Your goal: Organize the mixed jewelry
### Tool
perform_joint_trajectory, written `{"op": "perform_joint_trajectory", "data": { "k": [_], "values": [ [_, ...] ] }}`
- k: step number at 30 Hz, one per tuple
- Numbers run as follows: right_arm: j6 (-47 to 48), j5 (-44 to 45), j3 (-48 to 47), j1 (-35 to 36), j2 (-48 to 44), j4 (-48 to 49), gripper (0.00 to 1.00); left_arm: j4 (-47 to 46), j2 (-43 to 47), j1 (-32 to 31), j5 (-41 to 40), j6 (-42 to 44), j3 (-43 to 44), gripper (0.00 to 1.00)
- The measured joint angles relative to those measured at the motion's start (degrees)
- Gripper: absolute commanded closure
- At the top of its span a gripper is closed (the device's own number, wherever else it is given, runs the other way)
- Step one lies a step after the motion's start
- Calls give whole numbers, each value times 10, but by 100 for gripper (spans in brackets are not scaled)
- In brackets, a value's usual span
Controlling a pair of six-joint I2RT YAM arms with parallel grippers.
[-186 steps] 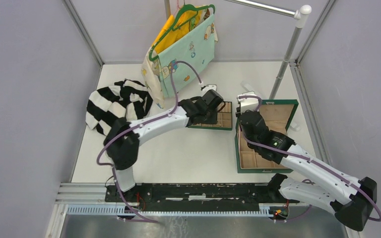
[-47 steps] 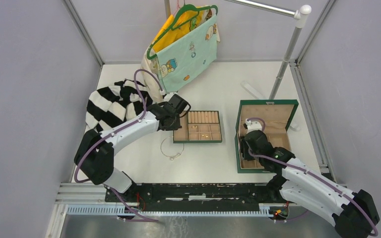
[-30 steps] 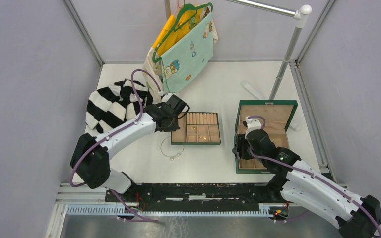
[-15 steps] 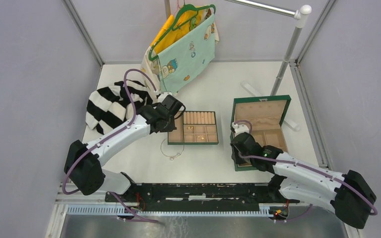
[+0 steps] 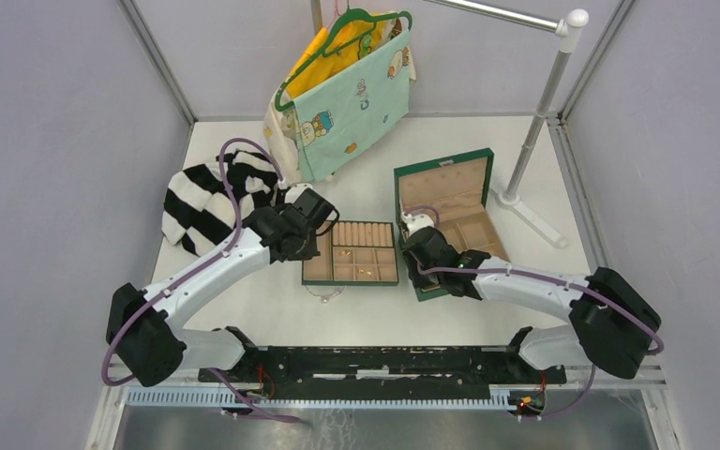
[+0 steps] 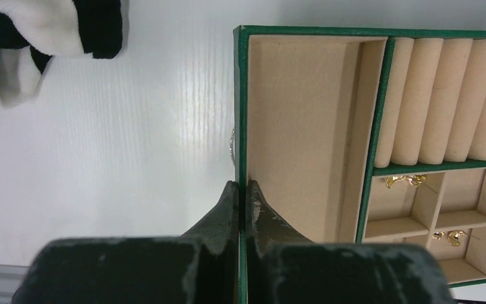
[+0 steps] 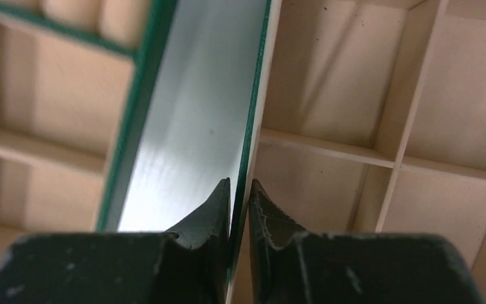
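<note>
The left claw (image 6: 242, 187) is clenched on the left wall of the tray (image 6: 304, 126), one finger inside and one outside, while the right claw (image 7: 238, 187) pinches the left wall of the green box (image 5: 442, 187) the same way. The two containers sit side by side on the counter (image 5: 244, 309) with a narrow bare strip between them. Just at the tray's near edge lies the thin chain (image 5: 326, 296), part of it apparently tucked under the tray. Inside the tray, small gold pieces (image 6: 405, 180) rest in the little square compartments. The step looks like positioning both containers for sorting. To do it well, each pinch should sit low on its wall and the slide should stay flat and slow, so that no piece hops a divider and the chain does not snag. Farther back lie a striped cloth (image 5: 211, 192) and a hanging bag (image 5: 347, 89).
</note>
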State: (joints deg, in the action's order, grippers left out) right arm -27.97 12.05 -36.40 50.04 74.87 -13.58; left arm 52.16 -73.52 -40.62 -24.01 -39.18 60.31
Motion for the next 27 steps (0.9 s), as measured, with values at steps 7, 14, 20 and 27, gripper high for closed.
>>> {"op": "perform_joint_trajectory", "data": {
  "k": [7,14,20,27],
  "values": [
    [-4,11,-60,2,80,48,100,26,11,0,-5,-9,-12,98],
    [-58,44,-109,-6,153,83,100,33,25,0,-13,-21,-21,98],
    [-112,49,-157,-36,203,96,80,40,30,0,-15,-26,-31,98],
    [-114,45,-230,-57,229,101,40,54,35,1,-30,-34,-38,98]
  ]
}}
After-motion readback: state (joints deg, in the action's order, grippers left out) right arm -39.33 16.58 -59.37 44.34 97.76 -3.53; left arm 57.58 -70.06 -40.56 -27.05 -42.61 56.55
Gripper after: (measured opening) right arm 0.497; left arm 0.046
